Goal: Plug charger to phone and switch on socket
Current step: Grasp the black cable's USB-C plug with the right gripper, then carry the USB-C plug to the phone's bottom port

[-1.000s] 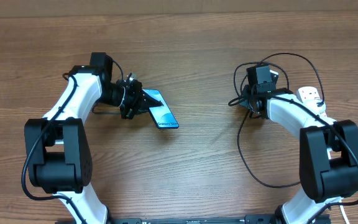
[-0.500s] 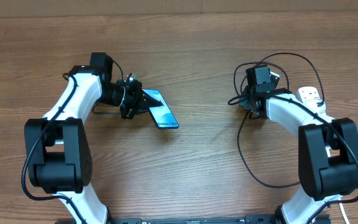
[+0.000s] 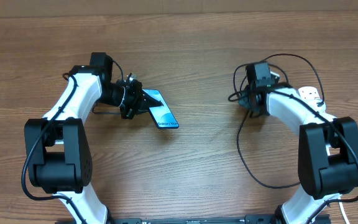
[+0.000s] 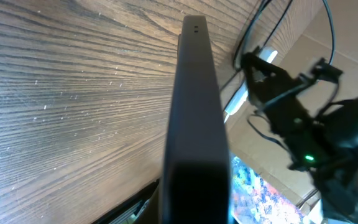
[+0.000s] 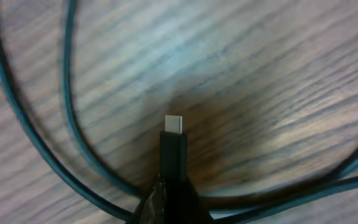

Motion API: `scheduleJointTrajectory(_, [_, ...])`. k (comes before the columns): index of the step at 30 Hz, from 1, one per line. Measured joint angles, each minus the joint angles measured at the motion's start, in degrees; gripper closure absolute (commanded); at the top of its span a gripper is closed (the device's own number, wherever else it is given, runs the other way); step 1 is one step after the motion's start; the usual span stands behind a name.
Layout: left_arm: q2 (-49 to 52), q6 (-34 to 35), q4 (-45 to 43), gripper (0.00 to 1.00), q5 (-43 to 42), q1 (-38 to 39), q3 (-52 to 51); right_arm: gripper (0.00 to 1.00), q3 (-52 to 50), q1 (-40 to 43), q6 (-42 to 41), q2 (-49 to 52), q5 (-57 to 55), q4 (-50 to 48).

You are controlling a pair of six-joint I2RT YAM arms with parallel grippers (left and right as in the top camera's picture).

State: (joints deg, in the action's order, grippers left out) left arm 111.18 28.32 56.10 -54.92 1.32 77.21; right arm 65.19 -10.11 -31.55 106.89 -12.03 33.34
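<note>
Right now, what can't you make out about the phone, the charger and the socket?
- socket: overhead, largely covered by the right arm; switches too small to read.
- phone: left wrist shows only its dark edge; port unclear.
- charger: right wrist, blurred; the grip on it is cut off by the bottom edge.

Streaked brown wood grain runs across the table [image 3: 197,180]. Held above it by the left gripper, a phone [image 3: 162,112] shows a light blue-teal screen framed by black edges. A black charger [image 5: 173,155] ends in a silver tip [image 5: 173,124], beside a white socket [image 3: 309,94]. The robot arms [image 3: 73,102] wear white shells with black joints.
</note>
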Motion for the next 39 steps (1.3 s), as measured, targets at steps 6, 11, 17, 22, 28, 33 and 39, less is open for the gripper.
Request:
scheduleJointTrajectory(6, [0.0,0.0,-0.4,0.96,0.1,0.0,0.0,0.96,12.9,0.0,1.3,-1.4,3.8,12.3])
scheduleJointTrajectory(11, [0.0,0.0,-3.0,0.96,0.0,0.0,0.0,0.96,18.3,0.0,5.8,-7.8,12.0,17.4])
scheduleJointTrajectory(17, [0.0,-1.5,-9.4,0.96,-6.2,-0.7,0.0,0.96,19.3,-0.2,12.7,-15.8,26.5,32.2])
scheduleJointTrajectory(22, [0.0,-2.6,-20.7,0.96,-18.4,-3.2,0.0,0.96,18.4,-4.8,21.3,-16.6,36.6,44.5])
scheduleJointTrajectory(28, [0.0,-2.8,-26.7,0.96,-28.4,-5.4,0.0,0.96,13.8,-16.5,25.3,-16.5,41.4,42.9])
scheduleJointTrajectory(33, [0.0,-3.5,-26.9,0.96,-30.6,-5.2,0.0,0.96,12.4,-24.2,25.5,-16.4,42.7,34.8])
scheduleJointTrajectory(39, [0.0,-4.8,-26.9,0.96,-30.4,-3.7,0.0,0.96,12.4,-28.0,23.3,-16.4,39.7,27.6])
